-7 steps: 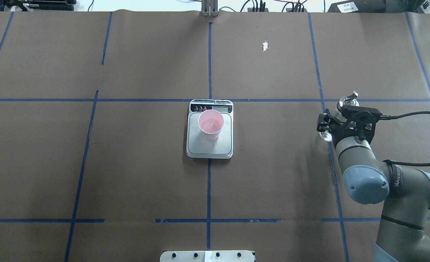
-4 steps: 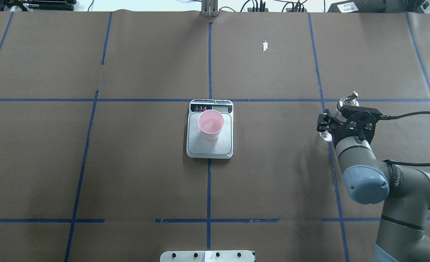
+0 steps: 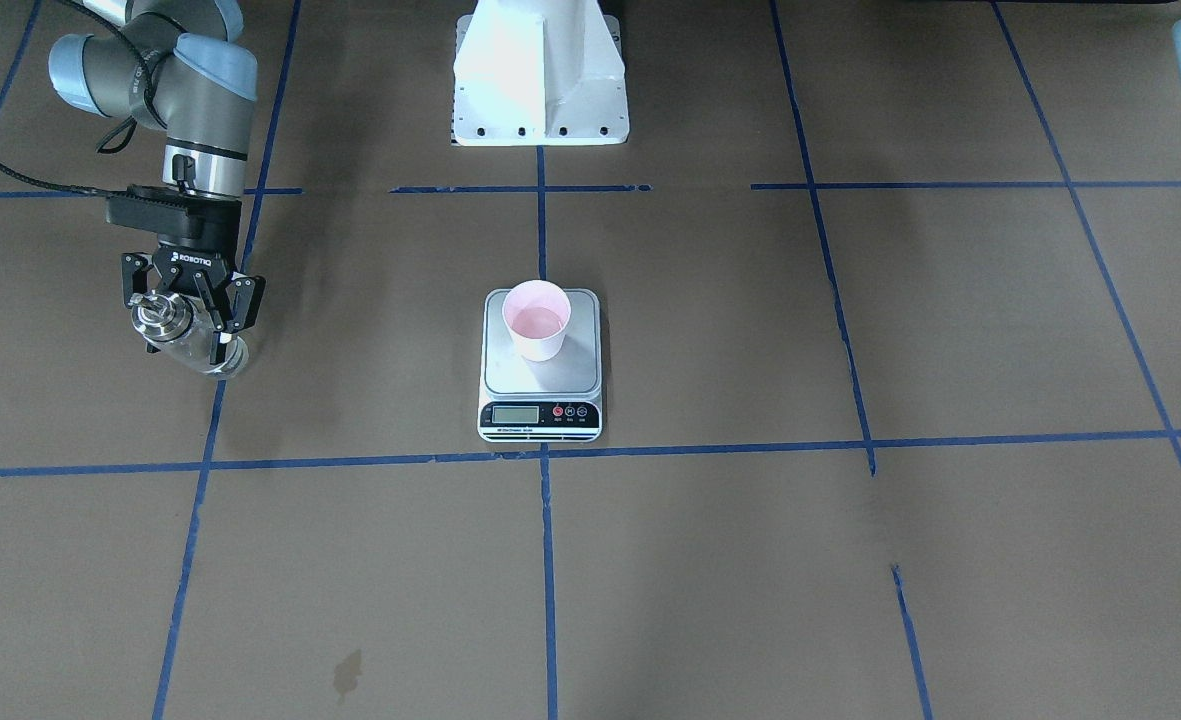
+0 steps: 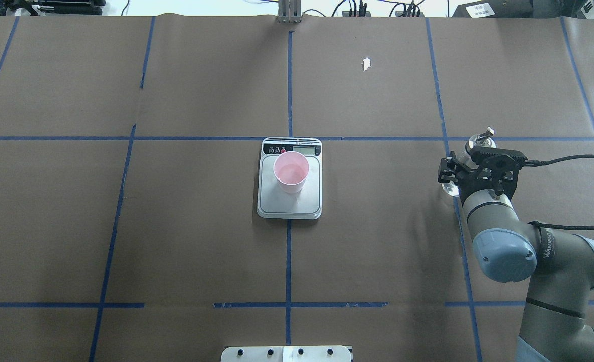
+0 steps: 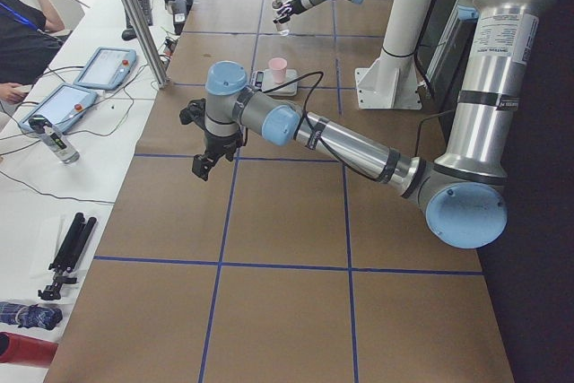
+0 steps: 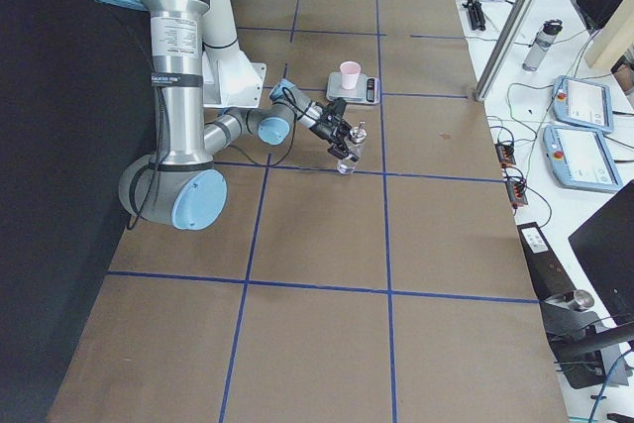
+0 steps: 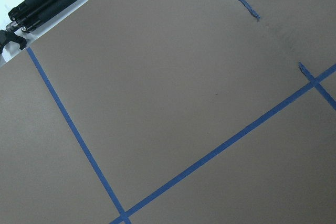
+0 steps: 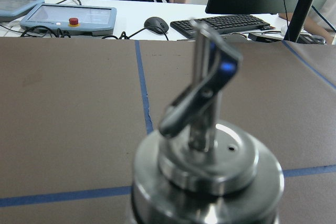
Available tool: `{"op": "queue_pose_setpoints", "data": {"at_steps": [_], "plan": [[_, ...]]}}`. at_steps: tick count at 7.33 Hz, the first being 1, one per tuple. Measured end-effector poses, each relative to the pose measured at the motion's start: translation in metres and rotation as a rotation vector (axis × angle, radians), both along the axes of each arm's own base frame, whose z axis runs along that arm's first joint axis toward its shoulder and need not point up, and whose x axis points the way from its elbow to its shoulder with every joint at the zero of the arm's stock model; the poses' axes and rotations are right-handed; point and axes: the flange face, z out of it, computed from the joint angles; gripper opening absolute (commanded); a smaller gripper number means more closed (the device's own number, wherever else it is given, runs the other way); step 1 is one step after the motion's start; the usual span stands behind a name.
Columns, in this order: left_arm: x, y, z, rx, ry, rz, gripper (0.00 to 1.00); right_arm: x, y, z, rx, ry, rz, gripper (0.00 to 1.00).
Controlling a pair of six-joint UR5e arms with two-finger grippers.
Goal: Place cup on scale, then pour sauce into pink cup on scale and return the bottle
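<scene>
Right tool (image 3: 188,312) pinching the bottle (image 3: 195,345) out on the robot's right side of the desk (image 4: 201,251) — cup (image 4: 291,172) sits on the scale (image 4: 289,206) mid-desk.
Tool fingers (image 3: 222,338) clamp the glass body below the silver cap, with the spout above the tool. The right wrist view is filled by the cap and spout (image 8: 202,93). Whether the bottle's base touches the desk, can't tell. It is well apart from the scale. The cup is upright on the platform's half nearer the display, inside the platform's edges. Left tool (image 5: 206,164) hangs above bare desk on the robot's far left — fingers spread.
</scene>
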Motion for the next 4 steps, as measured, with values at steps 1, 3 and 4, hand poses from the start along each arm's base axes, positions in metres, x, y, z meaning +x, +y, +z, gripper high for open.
{"op": "queue_pose_setpoints", "data": {"at_steps": [1, 3, 4], "plan": [[0.0000, 0.0000, 0.0000, 0.000, 0.000, 0.000, 1.00, -0.0002, 0.0000, -0.0003, 0.000, 0.000, -0.001, 0.71], [-0.0002, 0.0000, 0.0000, 0.000, 0.000, 0.000, 1.00, -0.0003, 0.0001, -0.0011, 0.000, -0.002, -0.002, 0.85], [-0.0001, 0.0000, -0.0002, 0.000, 0.000, 0.000, 1.00, -0.0003, 0.0000, -0.0012, 0.000, -0.002, -0.001, 0.94]]}}
